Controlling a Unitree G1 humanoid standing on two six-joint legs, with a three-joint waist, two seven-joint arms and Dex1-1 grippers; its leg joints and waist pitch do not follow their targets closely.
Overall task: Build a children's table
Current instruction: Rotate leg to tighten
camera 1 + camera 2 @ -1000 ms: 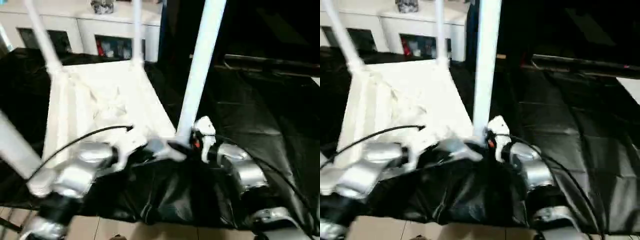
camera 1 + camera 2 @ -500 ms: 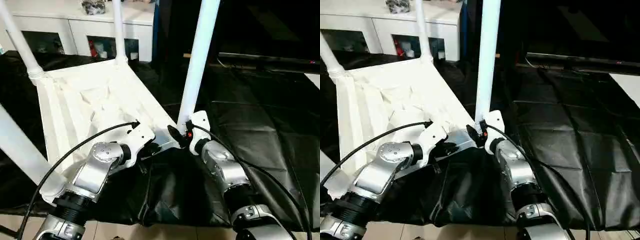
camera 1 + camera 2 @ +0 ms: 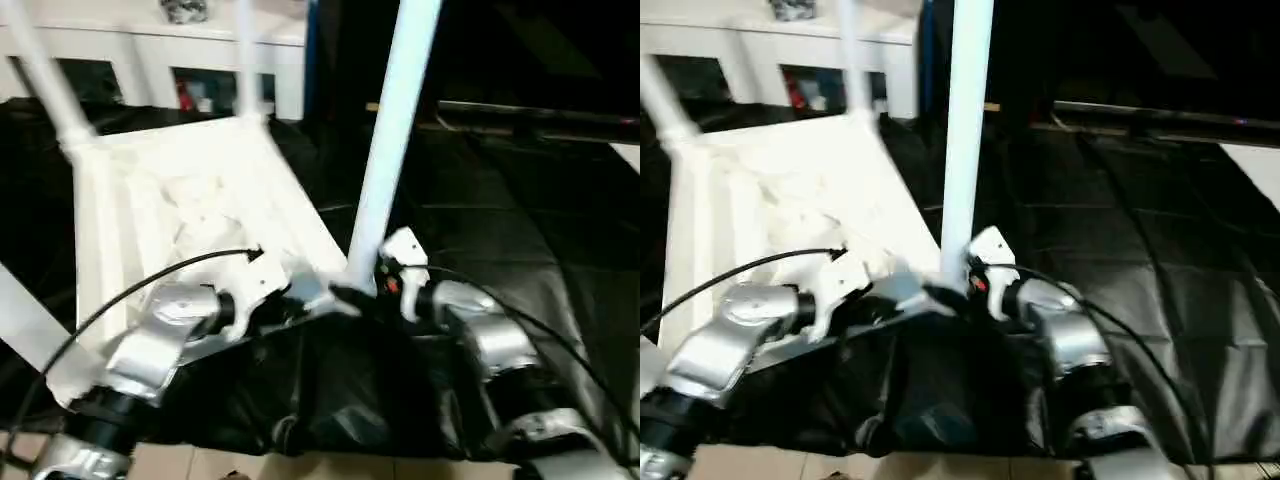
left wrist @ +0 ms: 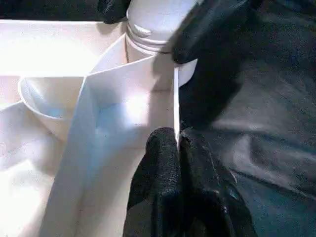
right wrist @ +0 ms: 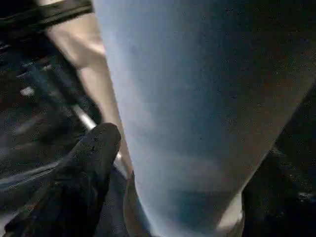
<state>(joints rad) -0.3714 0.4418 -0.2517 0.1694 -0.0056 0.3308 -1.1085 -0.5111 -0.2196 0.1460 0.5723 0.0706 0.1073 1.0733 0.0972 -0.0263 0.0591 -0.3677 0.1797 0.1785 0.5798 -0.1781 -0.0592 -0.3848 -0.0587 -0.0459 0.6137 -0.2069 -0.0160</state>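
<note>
The white children's table lies upside down on the black-covered table, its ribbed underside [image 3: 190,190] facing up and its legs standing in the corner sockets. My left gripper [image 3: 298,296] is shut on the thin rim of the top [image 4: 174,98] beside the near right corner, with both black fingers [image 4: 163,163] pinching that wall. My right gripper [image 3: 352,296] is shut on the near right leg [image 3: 395,130] just above its socket; one finger [image 5: 89,163] lies against the leg [image 5: 197,108]. Other legs rise at the far left [image 3: 45,70], the far corner [image 3: 245,50] and the near left [image 3: 25,320].
A white glass-door cabinet [image 3: 150,60] stands behind the table. The black cover [image 3: 520,220] stretches to the right, with a dark bar [image 3: 540,110] along the back. The cover hangs over the front edge above the tiled floor [image 3: 200,465].
The whole picture has shifted and blurred, so the camera has moved. Both grippers keep the same holds on the rim and the near right leg.
</note>
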